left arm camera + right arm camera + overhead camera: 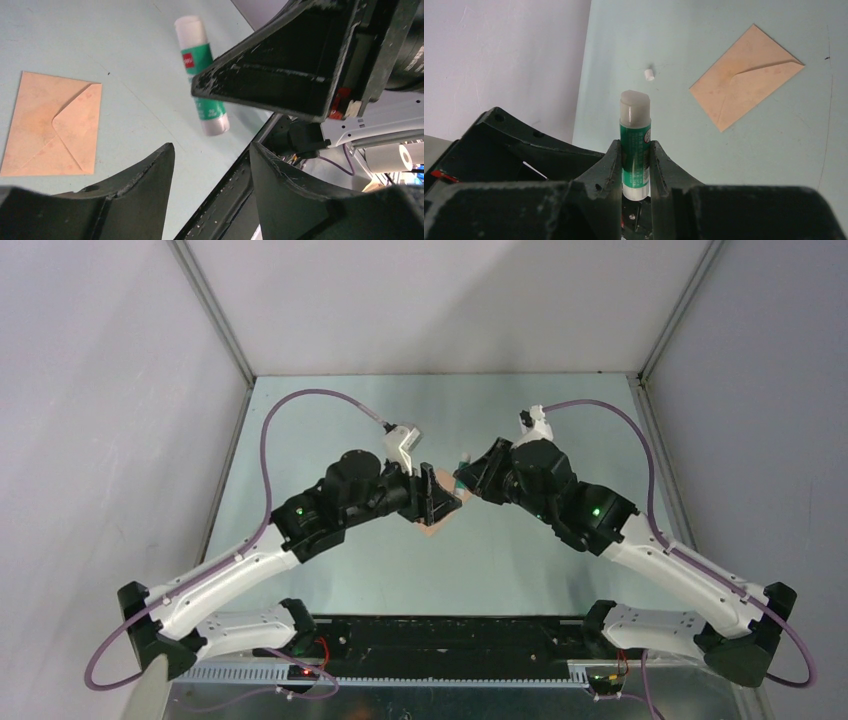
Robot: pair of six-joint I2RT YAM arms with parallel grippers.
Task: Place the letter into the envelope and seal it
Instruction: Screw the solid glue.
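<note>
Right gripper (635,146) fills the near edge of its wrist view, fingers clamped on a green glue stick (634,125) that stands upright between them. The stick is uncapped, with an off-white waxy tip at its top. Its white lower end shows between the fingers. A small white cap (649,74) lies loose on the table (774,150) beyond the stick, apart from everything else.

Left gripper (211,150) has its fingers parted with a clear gap and nothing in it; through the gap only the near table edge and a black rail (235,190) show. One right-gripper finger (280,75) crosses in front of the stick in that view and hides its middle.

From above, both grippers meet at mid-table, nearly tip to tip. Bare table lies open on the far side and to the left and right of them. Grey walls (120,440) close in the left, right and far edges, and the arm bases line the near edge.

The envelope (50,125) lies flat on the table below the left gripper – tan kraft paper, slightly blotchy, with its pointed flap folded down over diagonal seams. In the right wrist view the flap edge throws a thin shadow line; whether it is stuck down cannot be told. From above the envelope is mostly hidden by the left gripper – only peach parts show on its near and far sides. Nothing touches the envelope. Whether the letter is inside cannot be told.
</note>
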